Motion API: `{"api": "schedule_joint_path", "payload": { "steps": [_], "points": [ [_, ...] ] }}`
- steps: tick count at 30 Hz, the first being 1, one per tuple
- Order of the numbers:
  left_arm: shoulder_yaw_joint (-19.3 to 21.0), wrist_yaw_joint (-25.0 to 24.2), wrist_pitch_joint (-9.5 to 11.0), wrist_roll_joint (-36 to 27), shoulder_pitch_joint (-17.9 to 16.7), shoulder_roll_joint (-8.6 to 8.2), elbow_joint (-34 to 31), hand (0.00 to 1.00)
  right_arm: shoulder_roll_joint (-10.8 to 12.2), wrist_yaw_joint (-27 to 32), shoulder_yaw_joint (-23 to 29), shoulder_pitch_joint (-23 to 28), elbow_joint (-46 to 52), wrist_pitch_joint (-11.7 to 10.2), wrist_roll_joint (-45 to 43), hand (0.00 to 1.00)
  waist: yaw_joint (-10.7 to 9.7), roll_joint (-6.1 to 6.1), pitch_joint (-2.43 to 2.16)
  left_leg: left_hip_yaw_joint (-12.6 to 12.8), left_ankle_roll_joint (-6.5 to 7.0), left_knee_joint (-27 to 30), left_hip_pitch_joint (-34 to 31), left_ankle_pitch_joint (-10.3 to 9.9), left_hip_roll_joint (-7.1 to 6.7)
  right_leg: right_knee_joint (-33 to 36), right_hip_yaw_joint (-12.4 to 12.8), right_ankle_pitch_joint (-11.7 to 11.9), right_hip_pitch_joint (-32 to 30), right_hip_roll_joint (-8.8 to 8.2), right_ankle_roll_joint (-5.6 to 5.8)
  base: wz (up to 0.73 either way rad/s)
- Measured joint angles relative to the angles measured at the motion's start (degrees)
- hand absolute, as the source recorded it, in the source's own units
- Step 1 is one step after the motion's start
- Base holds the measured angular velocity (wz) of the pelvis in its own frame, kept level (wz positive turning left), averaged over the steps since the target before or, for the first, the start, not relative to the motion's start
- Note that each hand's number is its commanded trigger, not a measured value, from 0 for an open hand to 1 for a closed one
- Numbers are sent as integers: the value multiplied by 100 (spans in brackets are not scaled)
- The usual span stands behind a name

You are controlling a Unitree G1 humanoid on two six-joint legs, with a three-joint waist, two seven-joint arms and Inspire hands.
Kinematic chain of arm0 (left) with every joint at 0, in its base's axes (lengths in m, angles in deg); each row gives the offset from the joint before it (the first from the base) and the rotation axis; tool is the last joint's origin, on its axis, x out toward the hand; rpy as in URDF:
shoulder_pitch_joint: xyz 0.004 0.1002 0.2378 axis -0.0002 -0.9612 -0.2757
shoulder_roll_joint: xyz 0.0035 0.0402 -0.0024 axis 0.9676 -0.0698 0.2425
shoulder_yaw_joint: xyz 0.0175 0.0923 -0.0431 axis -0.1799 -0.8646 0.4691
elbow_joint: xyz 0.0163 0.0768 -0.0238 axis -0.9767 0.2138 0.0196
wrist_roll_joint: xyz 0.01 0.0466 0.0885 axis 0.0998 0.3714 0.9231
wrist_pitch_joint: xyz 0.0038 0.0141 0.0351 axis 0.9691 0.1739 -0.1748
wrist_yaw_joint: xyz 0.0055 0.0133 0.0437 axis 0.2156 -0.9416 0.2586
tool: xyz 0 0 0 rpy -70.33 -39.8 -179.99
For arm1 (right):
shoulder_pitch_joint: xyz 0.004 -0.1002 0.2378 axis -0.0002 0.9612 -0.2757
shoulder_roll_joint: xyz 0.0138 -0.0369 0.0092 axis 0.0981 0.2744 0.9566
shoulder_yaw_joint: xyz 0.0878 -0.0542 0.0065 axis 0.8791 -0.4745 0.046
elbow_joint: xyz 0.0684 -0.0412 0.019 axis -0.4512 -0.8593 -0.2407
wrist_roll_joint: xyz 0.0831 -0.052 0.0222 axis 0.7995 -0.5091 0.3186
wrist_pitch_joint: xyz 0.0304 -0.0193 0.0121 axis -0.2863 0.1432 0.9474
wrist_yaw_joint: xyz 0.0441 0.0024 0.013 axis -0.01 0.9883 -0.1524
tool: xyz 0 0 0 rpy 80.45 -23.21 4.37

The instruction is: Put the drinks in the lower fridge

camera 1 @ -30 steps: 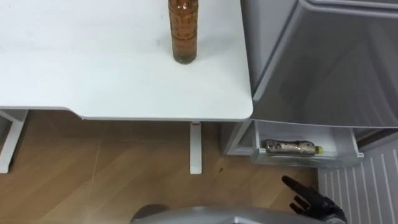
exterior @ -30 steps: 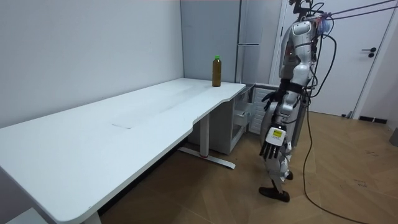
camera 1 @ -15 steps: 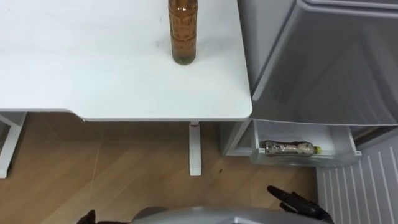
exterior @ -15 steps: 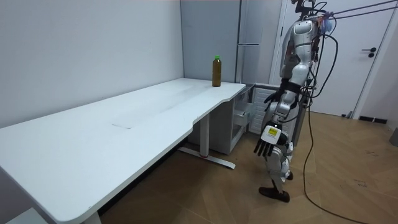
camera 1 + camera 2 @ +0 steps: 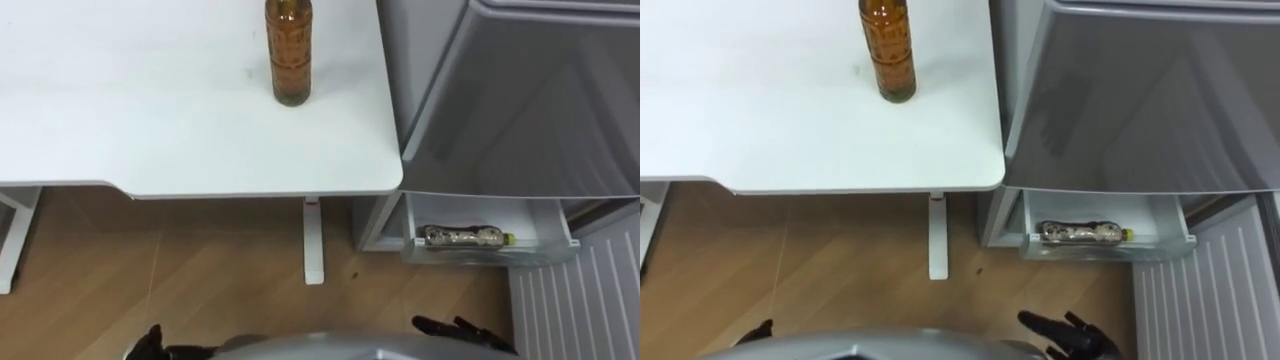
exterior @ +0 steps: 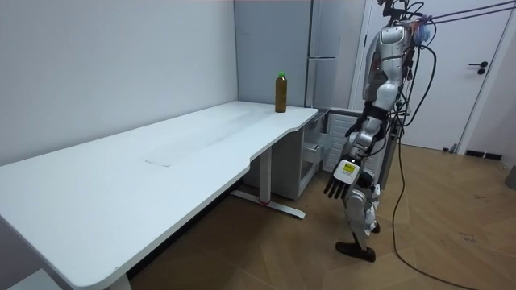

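You have one drink left on the white table (image 5: 150,120). It is a brown bottle (image 5: 288,60) standing upright at the top centre of the left eye view, near the table's right-hand corner. In the room view you can see its green cap. Neither hand touches it.

The grey fridge (image 5: 520,100) fills the upper right of the frame, right next to the table's edge. At its foot, in the lower right, a white tray (image 5: 490,257) juts out of the open lower compartment. A second bottle (image 5: 463,237) lies on its side in that tray, with its yellowish cap pointing right. A white ribbed panel (image 5: 575,300) sits in the bottom right corner beside the tray.

Your right hand (image 5: 468,331) shows at the bottom edge, right of centre. It is over the wooden floor (image 5: 200,290), below the tray and apart from it. Its fingers are stretched out and hold nothing.

Your left hand (image 6: 341,180) is clearest in the room view. It hangs in front of the robot's thighs with the fingers loose and straight, and it is empty. In the left eye view its dark fingertips peek in at the bottom left.

In the room view the robot stands upright on the wooden floor at the far end of the table, facing the table corner and the fridge, with both arms held low.
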Motion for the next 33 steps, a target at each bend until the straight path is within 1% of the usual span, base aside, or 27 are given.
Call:
{"api": "schedule_joint_path", "payload": {
  "steps": [4,6,8,9,10,11,12,13,14,15,16,17,18,19,20,22,24,25,29,32,33],
  "points": [
    [14,230,70,-300,60,-4,-7,0,14,410,11,-23,-125,-126,-533,0,5,37,13,-3,-4,-75,102,25,-5,-65,3,24,62,5,-5,0],
    [27,374,91,-299,100,-4,-9,0,12,555,7,-80,-130,-182,-801,0,18,41,25,12,-3,-100,108,28,-5,-62,35,27,45,8,-9,-6],
    [56,573,112,-357,147,-4,-38,0,13,690,7,-126,-136,-214,-1032,0,4,70,19,17,-2,-105,115,33,-4,-58,36,29,46,8,-11,-2],
    [211,725,123,-396,154,-12,-105,0,22,752,23,-113,-150,-237,-1154,0,4,57,27,18,-5,-127,144,42,-5,-58,40,29,59,9,-11,0],
    [453,931,134,-400,149,-25,-247,0,38,811,32,-114,-151,-275,-1292,0,1,62,21,14,-11,-171,182,64,-6,-63,36,29,86,10,-11,0],
    [549,1038,139,-405,149,-25,-335,0,46,839,31,-111,-149,-301,-1320,0,0,64,17,7,-13,-177,189,70,-6,-67,27,29,99,10,-11,0],
    [716,1284,181,-441,140,-35,-559,0,53,883,26,-108,-149,-325,-1368,0,9,53,18,-3,-18,-188,210,77,-7,-74,24,29,103,12,-11,0],
    [774,1409,229,-518,138,-44,-663,0,53,894,25,-108,-149,-334,-1371,0,13,60,15,-5,-19,-198,225,83,-9,-75,22,29,108,12,-11,0],
    [868,1674,301,-662,127,-63,-923,0,53,922,27,-110,-147,-352,-1402,0,16,64,14,-13,-20,-212,255,89,-12,-75,20,29,114,12,-11,0],
    [906,1965,400,-886,115,-80,-1196,0,57,956,19,-101,-145,-360,-1409,0,23,61,15,-14,-21,-233,269,94,-14,-74,17,29,115,12,-11,0],
    [925,2252,473,-1131,108,-80,-1505,0,71,989,21,-110,-143,-363,-1408,0,30,65,5,3,-23,-283,278,117,-17,-70,19,29,114,10,-11,-3],
    [953,2383,519,-1218,111,-80,-1645,0,77,998,28,-116,-144,-363,-1412,0,29,63,-1,4,-24,-294,285,121,-17,-68,18,29,112,10,-11,-3],
    [1026,2629,640,-1319,124,-85,-1871,0,80,1011,32,-107,-146,-363,-1414,0,31,37,1,4,-28,-300,288,125,-17,-69,17,29,113,11,-11,0],
    [1078,2874,750,-1394,117,-89,-2085,0,81,1049,33,-78,-143,-364,-1423,0,28,50,-15,5,-27,-281,294,126,-17,-69,18,29,114,11,-11,0],
    [1104,3001,779,-1431,109,-91,-2229,0,80,1067,33,-70,-139,-363,-1426,0,29,41,-19,7,-27,-273,297,126,-19,-70,17,29,115,11,-11,0],
    [1132,3466,1006,-1451,50,-91,-2703,0,83,1124,33,-17,-82,-369,-1429,0,38,24,-29,9,-26,-272,330,127,-20,-70,14,29,118,10,-11,0],
    [1136,3752,1175,-1452,21,-91,-2886,0,83,1182,34,23,-73,-371,-1486,0,58,8,-35,21,-26,-288,382,127,-20,-71,21,29,149,10,-11,-3],
    [1149,3886,1248,-1357,17,-90,-2915,0,83,1187,53,42,-73,-378,-1533,0,61,6,-41,18,-26,-295,396,128,-21,-73,22,29,167,9,-11,-3],
    [1172,4149,1285,-971,-4,-91,-2997,0,98,1183,197,100,-72,-451,-1703,0,55,10,-42,12,-26,-307,461,127,-17,-75,28,28,223,11,-11,0],
    [1172,4347,1345,-931,-16,-88,-3590,0,107,1172,266,111,-73,-498,-1709,0,57,12,-41,-60,-26,-361,427,130,-25,-67,-8,28,221,12,-11,5],
    [1171,4445,1389,-802,-27,-89,-3870,0,115,1173,265,111,-73,-499,-1712,0,70,16,-43,-64,-31,-361,427,135,-23,-70,1,28,222,20,-12,0]
  ]
}}
